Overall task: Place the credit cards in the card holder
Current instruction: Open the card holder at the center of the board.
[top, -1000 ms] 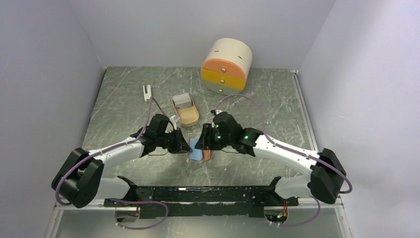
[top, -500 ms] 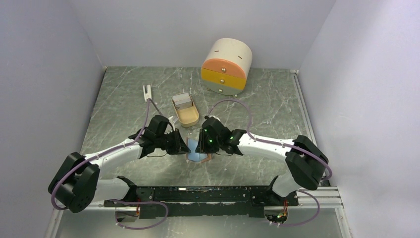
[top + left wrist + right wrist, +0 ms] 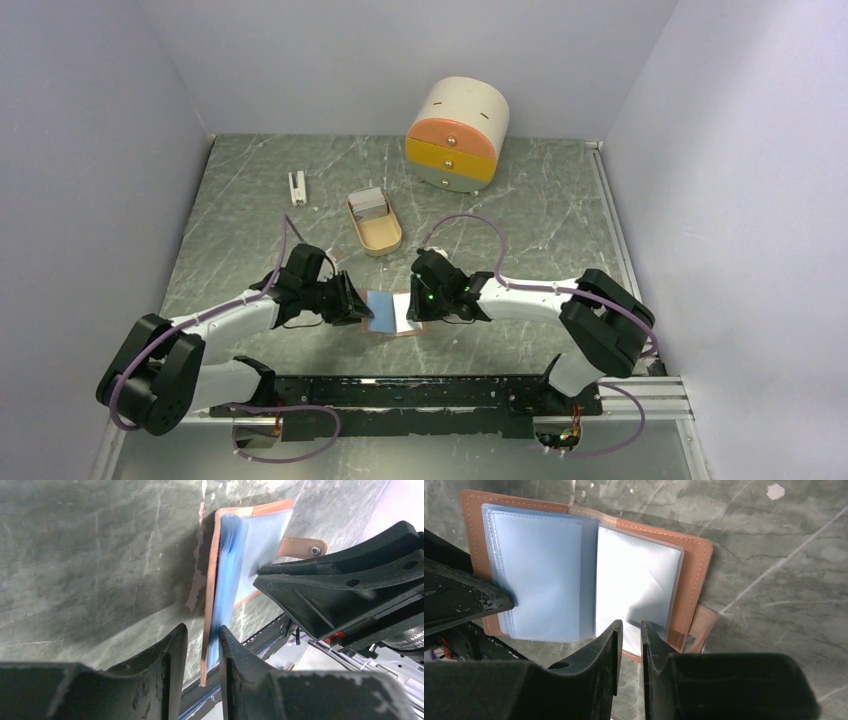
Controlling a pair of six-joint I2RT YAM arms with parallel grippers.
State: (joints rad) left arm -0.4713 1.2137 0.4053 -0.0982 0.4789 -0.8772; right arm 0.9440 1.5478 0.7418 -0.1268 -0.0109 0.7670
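Lying open on the marbled grey table [image 3: 250, 200], top view: card holder [image 3: 392, 312], salmon cover, bluish clear pockets up, near the near edge, midway between the two arms. Left gripper [image 3: 362, 308] sits at its left edge and right gripper [image 3: 412, 304] at its right half. Credit cards [image 3: 370, 203]: grey stack at the far end of a beige oval tray [image 3: 383, 238], just beyond the holder and apart from it. Small white upright block [image 3: 297, 186] stands far left. Round cream drawer unit [image 3: 458, 135] with an orange and a yellow drawer stands at the far side.

Left wrist view: the holder's left cover and a sheaf of blue pockets are seen edge-on and raised off the table. They run down between the two fingers [image 3: 172, 672], which are a little open around that edge. The right gripper's black fingertip touches a clear pocket. Snap strap [image 3: 302, 546] lies beyond.

Right wrist view: the holder is spread flat, blue pockets on the left half, a shiny pale pocket on the right. The right claw is pressed nearly together, a thin slit showing. Its tips lie over the near edge of the pale pocket; I cannot tell whether they nip it.
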